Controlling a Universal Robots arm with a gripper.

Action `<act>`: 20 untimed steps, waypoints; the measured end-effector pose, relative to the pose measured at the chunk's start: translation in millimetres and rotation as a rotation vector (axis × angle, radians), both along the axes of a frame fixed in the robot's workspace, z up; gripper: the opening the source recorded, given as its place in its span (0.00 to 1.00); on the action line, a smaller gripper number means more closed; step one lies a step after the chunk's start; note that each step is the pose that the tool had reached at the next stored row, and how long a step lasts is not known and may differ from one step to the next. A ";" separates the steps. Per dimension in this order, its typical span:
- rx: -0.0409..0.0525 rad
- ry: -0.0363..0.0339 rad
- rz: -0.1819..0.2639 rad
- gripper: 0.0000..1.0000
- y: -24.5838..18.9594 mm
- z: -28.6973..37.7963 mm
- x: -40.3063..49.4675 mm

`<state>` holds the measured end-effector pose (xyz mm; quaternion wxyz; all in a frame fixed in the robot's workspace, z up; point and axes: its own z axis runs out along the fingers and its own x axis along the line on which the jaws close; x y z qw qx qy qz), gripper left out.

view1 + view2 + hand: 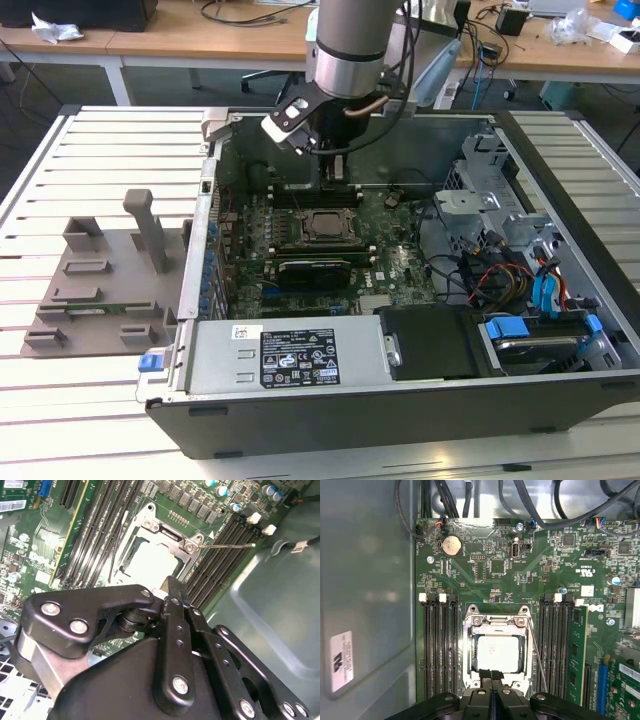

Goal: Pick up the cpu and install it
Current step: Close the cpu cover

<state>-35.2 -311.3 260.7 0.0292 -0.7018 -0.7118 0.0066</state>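
Surface (60, 420): a pale slatted top. It carries a grey holder block (100, 285) at the exterior view's left, with the open computer case (400, 405) just beside it.
Green board (485, 565): lies flat on the floor of the case.
Memory slots (437, 645): long black rows flank the socket on both sides.
Socket frame (495, 622): a metal frame on the board, its window set around the chip.
Cpu (497, 652): lies flat inside the frame with its pale silver top up. Nothing is holding it.
Rod (537, 655): a thin metal lever runs along one side of the frame. It is not latched.
Gripper (492, 674): hangs over the socket's edge, just beside the cpu.
Fingers (172, 597): pressed together, with nothing between them. I cannot tell whether the tips touch the frame.
Drive bay (505, 330): sits with its blue tabs at the exterior view's right, well apart from the work.
Step in hand: the pick and the carry look done, since the chip already lies in its seat. By my reading the work is at the seating and securing stage.
What a move here calls for: a small, straight, gentle motion. The slots crowd both sides and the rod is close, so a sideways drag could shift the chip or snag the rod.
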 end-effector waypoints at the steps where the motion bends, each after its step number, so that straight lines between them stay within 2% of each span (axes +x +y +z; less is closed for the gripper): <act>1: 0.0000 -0.0001 0.000 0.11 0.0 3.2 0.0; 8: 0.0000 -0.0001 0.000 0.11 0.0 18.2 0.0; 9: 0.0000 0.0000 0.000 0.11 0.0 23.6 0.0; 11: 0.0000 0.0000 0.000 0.11 0.0 27.5 0.0; 12: 0.0000 0.0000 0.000 0.11 0.0 34.0 0.0; 13: 0.0002 -0.0001 0.000 0.11 0.0 36.0 0.0; 20: 0.0001 0.0000 0.000 0.11 0.0 36.5 0.0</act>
